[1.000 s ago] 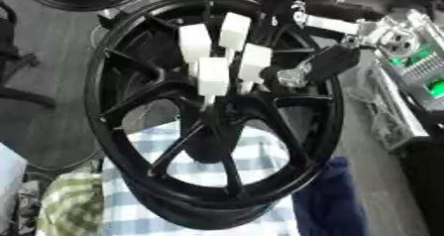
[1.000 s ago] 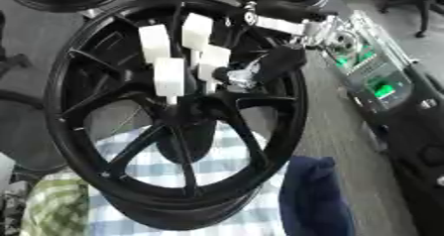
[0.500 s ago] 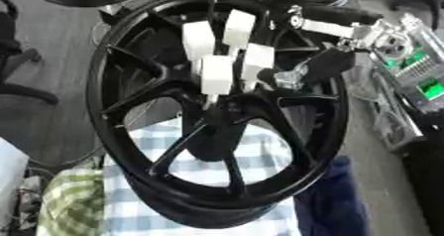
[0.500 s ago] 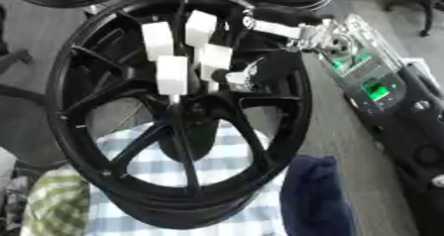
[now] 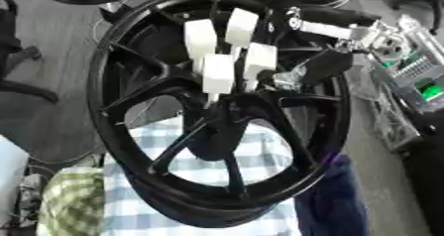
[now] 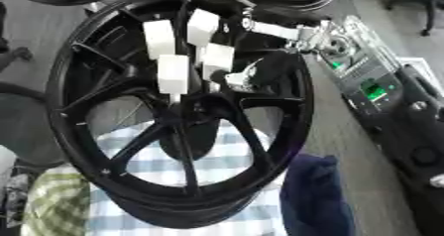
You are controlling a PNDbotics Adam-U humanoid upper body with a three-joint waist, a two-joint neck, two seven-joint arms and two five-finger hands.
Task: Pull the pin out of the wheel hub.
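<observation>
Wheel hub stands centre, its lower rim on a checked cloth. Four block-headed pins sit in a cluster at the hub's upper middle — two behind, two in front. Right hand reaches in from the upper right, just beside the rightmost pin. Right forearm lies right of the wheel; another folded cloth lies at lower right — beside the rim.

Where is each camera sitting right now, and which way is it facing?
Left eye view: in the head, looking down at the black wheel and its white pins; the right hand reaches in from the upper right.
Right eye view: beside it, same downward look, wheel shifted left, more of the right arm at right.
Both share wheel, pins, right hand, checked cloth.
</observation>
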